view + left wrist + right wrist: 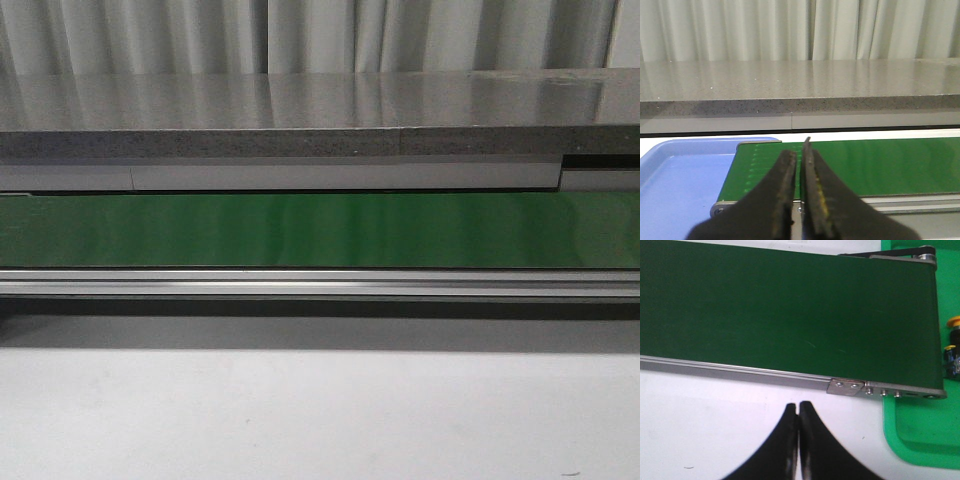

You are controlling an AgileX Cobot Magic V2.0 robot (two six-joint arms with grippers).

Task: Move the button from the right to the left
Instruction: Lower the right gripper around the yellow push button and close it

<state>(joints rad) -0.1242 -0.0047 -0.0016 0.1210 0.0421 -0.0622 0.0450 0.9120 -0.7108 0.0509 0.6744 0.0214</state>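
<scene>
Two buttons with yellow heads and black bodies show at the edge of the right wrist view, one (954, 323) above the other (951, 359), beside the belt's end over the green tray (912, 432). My right gripper (798, 405) is shut and empty over the white table, short of the green belt (790, 315) and well apart from the buttons. My left gripper (799, 150) is shut and empty, held above the belt's other end (770, 170) next to the blue tray (685, 185). Neither gripper nor any button shows in the front view.
The green conveyor belt (320, 230) runs across the front view with a metal rail (320, 283) along its near side. A grey stone ledge (300, 120) and curtains stand behind it. White table (300, 410) lies in front.
</scene>
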